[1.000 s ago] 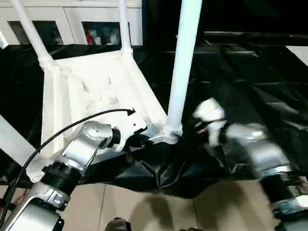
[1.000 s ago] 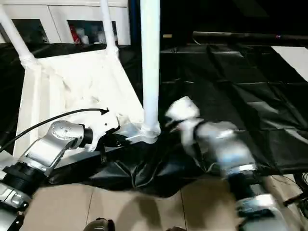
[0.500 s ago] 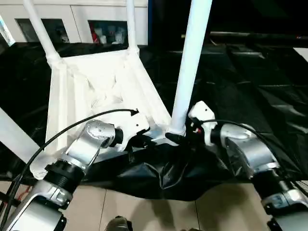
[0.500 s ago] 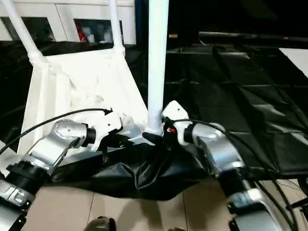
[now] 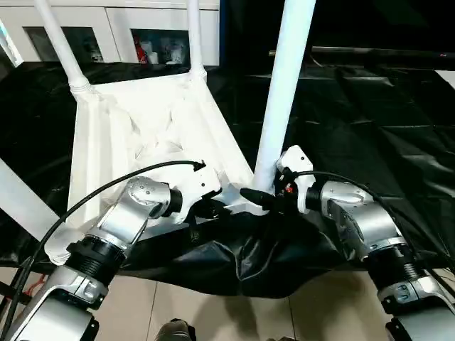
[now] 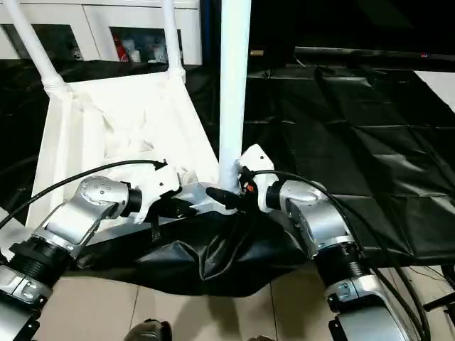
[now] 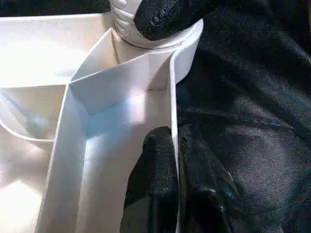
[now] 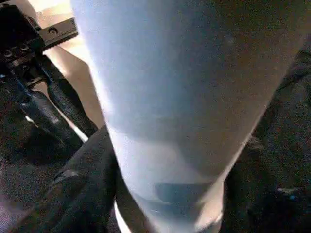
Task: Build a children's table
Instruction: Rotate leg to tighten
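White moulded plastic makes up the tabletop, which lies upside down on the black-draped worktop, its ribbed underside facing up and its long axis running away from the robot. Smooth, tapered tube legs rise from round corner sockets: four show in the left eye view, a near right leg, two far legs, and a near left leg at the picture's edge, leaning outward. The drape is glossy and creased, bunching over the worktop's near edge.

The left gripper has its jaws pinched on the thin near rim wall of the tabletop, one black finger on each side. The right gripper has its jaws closed around the base of the near right leg at its socket.
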Robot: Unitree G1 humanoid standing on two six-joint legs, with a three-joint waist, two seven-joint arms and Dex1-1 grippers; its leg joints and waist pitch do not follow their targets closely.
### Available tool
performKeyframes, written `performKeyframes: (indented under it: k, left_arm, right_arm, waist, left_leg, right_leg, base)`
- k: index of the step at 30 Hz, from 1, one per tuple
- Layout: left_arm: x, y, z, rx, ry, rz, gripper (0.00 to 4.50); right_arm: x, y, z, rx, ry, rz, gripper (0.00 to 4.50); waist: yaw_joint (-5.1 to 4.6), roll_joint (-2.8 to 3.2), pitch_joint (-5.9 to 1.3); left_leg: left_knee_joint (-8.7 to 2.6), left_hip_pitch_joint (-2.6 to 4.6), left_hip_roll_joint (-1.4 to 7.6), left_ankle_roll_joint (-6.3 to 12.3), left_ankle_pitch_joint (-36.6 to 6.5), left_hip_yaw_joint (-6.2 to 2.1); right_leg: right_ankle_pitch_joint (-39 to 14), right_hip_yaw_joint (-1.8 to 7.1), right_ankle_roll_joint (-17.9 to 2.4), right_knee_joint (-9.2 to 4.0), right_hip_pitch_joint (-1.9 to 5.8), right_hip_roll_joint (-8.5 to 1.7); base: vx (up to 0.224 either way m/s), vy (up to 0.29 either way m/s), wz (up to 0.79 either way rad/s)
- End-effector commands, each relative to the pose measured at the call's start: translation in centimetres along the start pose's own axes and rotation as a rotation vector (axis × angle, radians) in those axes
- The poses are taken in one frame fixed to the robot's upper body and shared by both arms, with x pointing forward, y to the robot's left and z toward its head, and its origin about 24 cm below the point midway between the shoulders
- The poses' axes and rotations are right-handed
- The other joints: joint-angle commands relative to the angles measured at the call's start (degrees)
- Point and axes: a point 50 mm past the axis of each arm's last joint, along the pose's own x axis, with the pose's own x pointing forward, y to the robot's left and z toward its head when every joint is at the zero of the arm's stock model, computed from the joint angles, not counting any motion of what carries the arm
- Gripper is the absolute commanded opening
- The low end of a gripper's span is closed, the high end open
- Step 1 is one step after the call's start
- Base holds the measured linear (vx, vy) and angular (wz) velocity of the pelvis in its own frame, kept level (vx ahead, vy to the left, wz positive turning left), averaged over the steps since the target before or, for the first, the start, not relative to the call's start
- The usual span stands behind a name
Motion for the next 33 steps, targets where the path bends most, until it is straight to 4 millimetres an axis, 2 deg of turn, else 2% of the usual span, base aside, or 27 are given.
performKeyframes:
  k: [1,10,14,16,20,21,22,23,24,25,27,28,31,33]
  left_arm:
    - [0.7,-0.5,0.6,0.016,-0.041,-0.052,0.00]
    - [0.6,-0.5,0.5,-0.008,-0.055,-0.041,0.00]
    - [1.2,0.3,1.3,-0.058,-0.089,0.059,0.00]
    - [2.1,1.4,2.4,-0.123,-0.119,0.181,0.00]
    - [4.0,2.1,4.8,-0.178,-0.171,0.290,0.00]
    - [4.4,2.0,5.3,-0.165,-0.175,0.296,0.00]
    - [4.7,2.0,5.6,-0.147,-0.176,0.298,0.00]
    - [5.0,1.8,5.8,-0.126,-0.174,0.292,0.00]
    - [5.3,1.6,6.0,-0.112,-0.174,0.284,0.00]
    - [5.5,1.4,6.1,-0.099,-0.177,0.277,0.00]
    - [5.7,0.9,6.3,-0.048,-0.183,0.251,0.00]
    - [5.7,0.9,6.3,-0.048,-0.183,0.251,0.00]
    - [5.6,0.8,5.8,-0.024,-0.167,0.226,0.00]
    - [5.1,0.7,5.2,0.002,-0.165,0.202,0.00]
  right_arm:
    - [-0.1,0.0,-0.9,0.033,0.014,-0.005,2.72]
    - [-0.1,0.0,-1.7,0.049,0.029,-0.028,2.62]
    - [0.1,-0.5,-2.0,0.093,0.005,-0.143,2.62]
    - [0.8,-0.9,-2.4,0.194,-0.007,-0.305,2.62]
    - [2.6,-0.5,-2.5,0.339,-0.045,-0.495,2.61]
    - [3.2,-0.3,-2.4,0.357,-0.044,-0.520,2.61]
    - [3.5,-0.2,-2.3,0.360,-0.041,-0.535,2.61]
    - [4.0,0.1,-2.1,0.346,-0.042,-0.539,2.61]
    - [4.4,0.4,-1.9,0.340,-0.046,-0.533,2.95]
    - [4.7,0.6,-1.7,0.342,-0.057,-0.528,2.95]
    - [5.2,1.2,-1.0,0.377,-0.112,-0.464,3.32]
    - [5.2,1.2,-1.0,0.377,-0.112,-0.464,3.34]
    - [5.1,1.3,-0.6,0.303,-0.103,-0.447,3.49]
    - [4.3,1.2,0.0,0.220,-0.106,-0.380,3.66]
  waist:
    - [-0.46,-0.04,-3.38]
    - [-0.50,-0.04,-3.27]
    - [-0.70,-0.27,-3.23]
    - [-0.78,-0.18,-3.20]
    - [-0.73,-0.12,-3.33]
    - [-0.75,0.10,-3.56]
    - [-0.78,-0.04,-3.56]
    - [-0.71,0.33,-3.75]
    - [-0.83,0.12,-3.75]
    - [-0.79,0.18,-3.92]
    - [-0.72,0.13,-4.03]
    - [-0.73,0.14,-4.01]
    - [-0.79,0.28,-3.91]
    - [-0.73,0.03,-3.88]
  left_leg:
    - [-4.30,1.59,0.74,-0.39,-18.57,0.08]
    - [-4.58,1.56,0.82,-0.39,-18.50,0.10]
    - [-4.76,1.58,0.75,-0.84,-18.90,0.12]
    - [-4.76,1.65,0.69,-0.89,-18.04,0.28]
    - [-4.76,1.80,0.58,-1.57,-17.70,0.31]
    - [-4.80,1.53,0.56,-1.72,-16.61,0.09]
    - [-4.82,1.34,0.49,-1.60,-15.92,0.12]
    - [-4.64,1.45,0.47,-1.55,-15.01,0.15]
    - [-4.56,1.28,0.37,-1.26,-14.12,0.23]
    - [-4.46,1.25,0.36,-0.77,-13.01,0.25]
    - [-4.33,1.21,0.33,0.16,-11.50,0.31]
    - [-4.34,1.20,0.33,0.44,-11.19,0.32]
    - [-4.54,1.35,0.48,0.31,-12.42,0.31]
    - [-4.60,1.40,0.50,0.24,-13.28,0.34]
  right_leg:
    - [-13.42,1.74,-11.19,-5.49,1.62,-2.02]
    - [-14.56,1.72,-10.91,-5.77,1.62,-2.09]
    - [-16.39,1.71,-10.51,-5.97,1.62,-2.16]
    - [-15.82,1.84,-10.58,-6.09,1.45,-2.11]
    - [-15.87,1.89,-10.08,-6.30,1.27,-2.15]
    - [-14.14,1.75,-10.00,-6.05,1.71,-2.17]
    - [-13.12,1.68,-9.78,-6.07,1.83,-2.08]
    - [-10.70,1.68,-9.84,-5.91,1.80,-2.03]
    - [-8.31,1.64,-9.87,-5.82,1.97,-1.90]
    - [-6.08,1.60,-10.05,-5.63,2.17,-1.92]
    - [-3.10,1.52,-10.39,-5.41,2.42,-1.86]
    - [-2.47,1.49,-10.53,-5.40,2.43,-1.80]
    - [-3.91,1.45,-10.85,-5.56,2.35,-1.80]
    - [-5.40,1.51,-10.38,-5.78,2.49,-1.83]
  base:
    - [0.000,0.000,0.00]
    - [0.000,0.000,0.00]
    - [0.000,0.000,0.00]
    - [0.000,0.000,0.00]
    - [0.000,0.000,0.00]
    - [0.000,0.000,0.00]
    - [0.000,0.000,0.00]
    - [0.000,0.000,0.00]
    - [0.000,0.000,0.00]
    - [0.000,0.000,0.00]
    - [0.000,0.000,0.00]
    - [0.000,0.000,0.00]
    - [0.000,0.000,0.00]
    - [0.000,0.000,0.00]
